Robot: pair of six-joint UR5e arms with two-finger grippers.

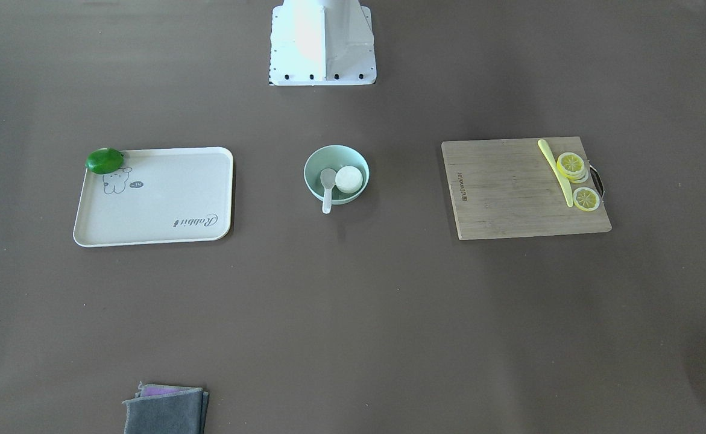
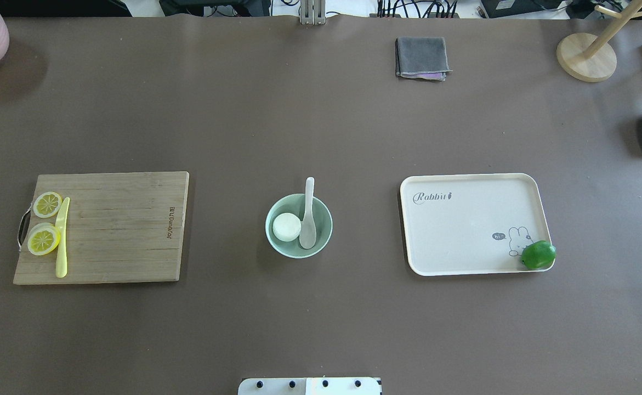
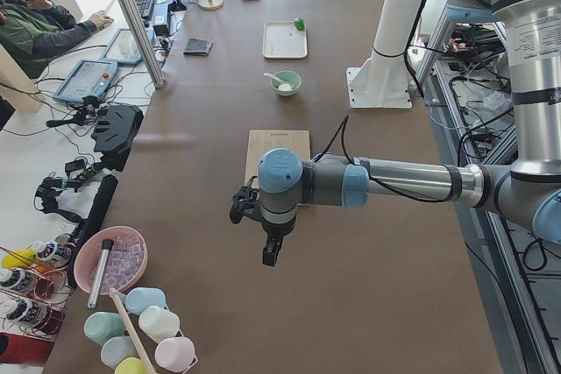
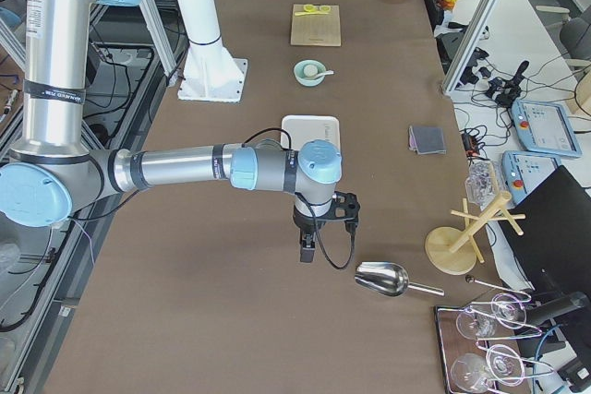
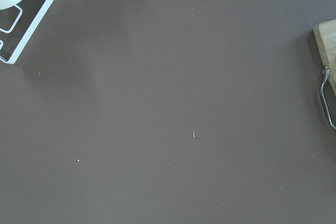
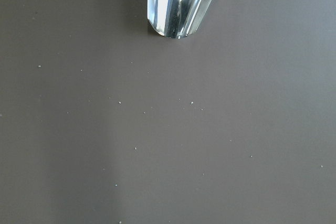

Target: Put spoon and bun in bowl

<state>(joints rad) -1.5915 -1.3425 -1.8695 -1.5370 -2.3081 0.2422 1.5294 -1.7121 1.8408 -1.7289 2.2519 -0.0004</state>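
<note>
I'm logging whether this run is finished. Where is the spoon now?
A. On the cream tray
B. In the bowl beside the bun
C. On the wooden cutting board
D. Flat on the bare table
B: the spoon has its scoop inside the bowl next to the bun, handle poking out over the rim.

Left claw and right claw too small, jaw stance unclear; metal scoop cropped at top edge.
</note>
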